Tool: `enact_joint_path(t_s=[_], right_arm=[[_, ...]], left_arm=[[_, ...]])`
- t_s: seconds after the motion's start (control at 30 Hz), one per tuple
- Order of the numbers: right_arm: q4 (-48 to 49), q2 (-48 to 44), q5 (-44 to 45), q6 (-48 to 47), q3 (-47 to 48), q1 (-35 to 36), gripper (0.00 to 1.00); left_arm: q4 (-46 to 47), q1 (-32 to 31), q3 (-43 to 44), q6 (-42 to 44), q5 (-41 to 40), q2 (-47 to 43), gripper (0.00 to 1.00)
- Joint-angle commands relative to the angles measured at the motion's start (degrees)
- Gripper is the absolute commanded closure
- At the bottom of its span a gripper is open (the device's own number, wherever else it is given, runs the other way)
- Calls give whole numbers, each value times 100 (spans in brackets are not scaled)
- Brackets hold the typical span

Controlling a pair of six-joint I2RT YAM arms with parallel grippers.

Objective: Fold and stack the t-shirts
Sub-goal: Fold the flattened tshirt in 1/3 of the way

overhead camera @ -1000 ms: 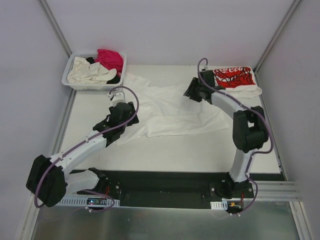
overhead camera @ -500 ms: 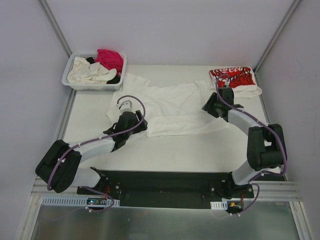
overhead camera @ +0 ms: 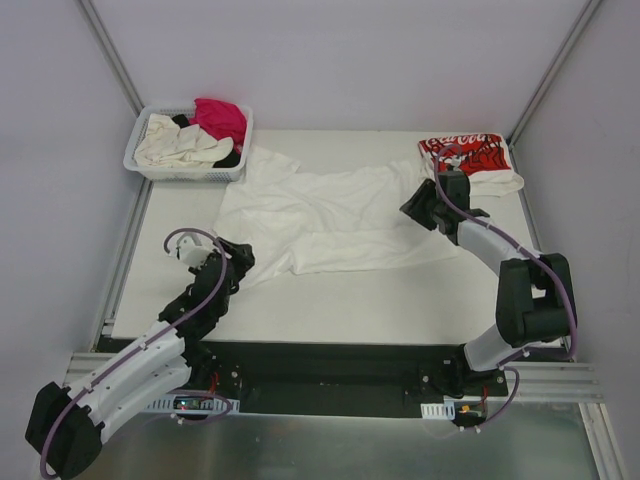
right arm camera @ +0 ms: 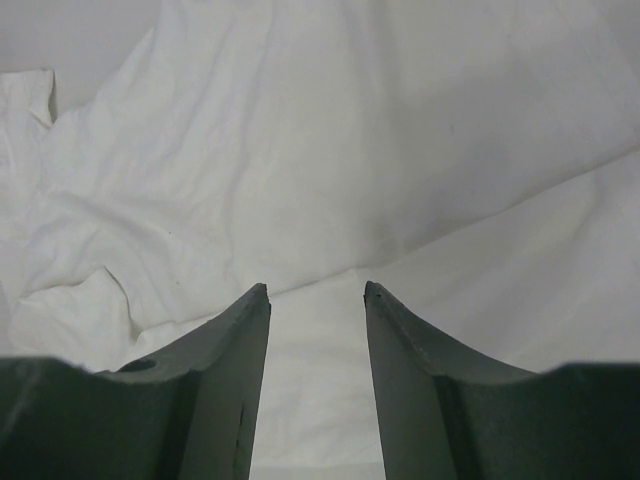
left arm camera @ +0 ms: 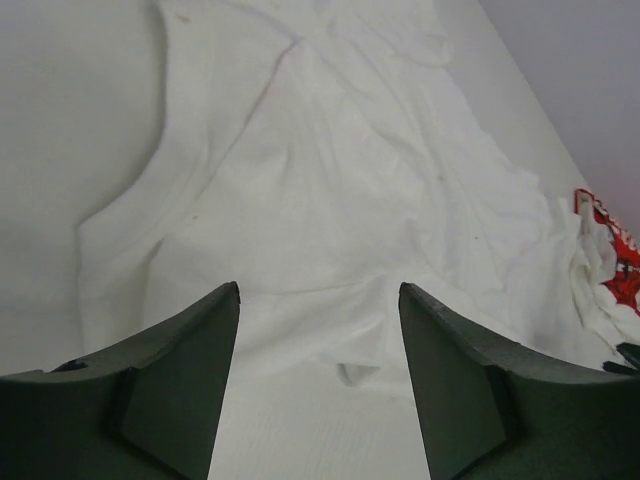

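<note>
A large shirt lies spread across the middle of the table. At the far left corner stands a basket holding bunched shirts, just beside one sleeve. A printed shirt lies at the far right corner. The left gripper is at the large shirt's near left edge, and the right gripper is over its right end.

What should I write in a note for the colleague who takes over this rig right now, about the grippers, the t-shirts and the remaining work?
Grippers: the left gripper is open and empty, near the left edge of the plain white t-shirt. The right gripper is open and empty, over that shirt's right side.
Things: the plain white t-shirt lies spread on the table, wrinkled and unfolded.
Done: the red-print t-shirt lies folded at the far right corner.
Left: fold the white one and stack it, then the cream shirt, magenta shirt and black shirt in the basket.
</note>
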Motion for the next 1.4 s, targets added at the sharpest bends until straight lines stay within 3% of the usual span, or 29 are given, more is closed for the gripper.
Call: enact_joint_path(t_s=[0.0,0.13,0.23,0.47,0.73,1.17,1.37], right_arm=[[188,-386,-38,89,78,-39,54],[162,-518,-29,62,70,-83,54],[118,-562,-20,71,78,-109,54],[101,-746,-12,159,26,-224,53],[127,-923,-20,264,-18,-294,53],[232,-1151,-266,387,69,-628,53],[189,-1371,-240,326,52,-786,53]], left_arm=[[-1984,-50,264,-882,-871,-299,35],[-3522,-50,1272,-874,-1206,420,32],[-3993,-50,1608,-1023,-1066,913,32],[-4283,-41,1715,-1366,-503,1221,33],[-4715,20,2242,-1516,24,2179,34],[-4662,20,2462,-1639,112,2531,36],[-4645,29,2963,-1393,218,3224,37]])
